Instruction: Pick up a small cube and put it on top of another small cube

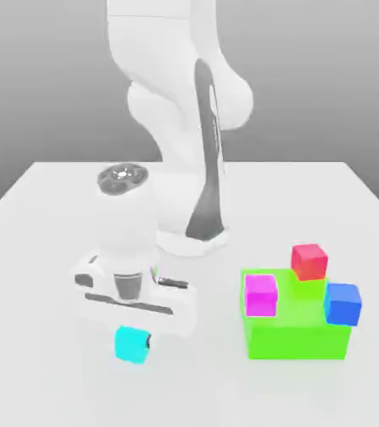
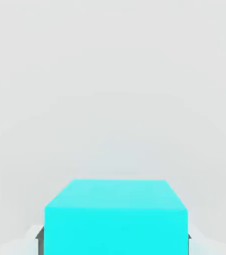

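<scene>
Tabletop [image 1: 51, 367]: one, pale and plain, spreading beneath the arm and the blocks, with a grey background rising behind its far edge.

Arm [image 1: 172, 100]: one, white with dark trim, standing toward the rear of the tabletop and reaching forward and down on the exterior view's left.

Hand [image 1: 132, 338]: one, white, pointing downward at the cyan cube; its fingers [image 2: 41, 241] are closing in on two opposite sides of the cube, parted by the cube's width and gripping it.

Cyan cube [image 2: 116, 229]: one, small, sitting between the fingers, low on the exterior view's left, well apart from the green block.

Green block [image 1: 297, 340]: one, broad and flat-topped, lying on the tabletop on the exterior view's right.

Around the green block, three small cubes: magenta [image 1: 260, 296], appearing over its near-left top area in the exterior view; red [image 1: 310, 262], showing at its far edge; blue [image 1: 342, 304], showing at its right edge. Whether each is resting on the block or standing beside it, the views are leaving unclear.
</scene>
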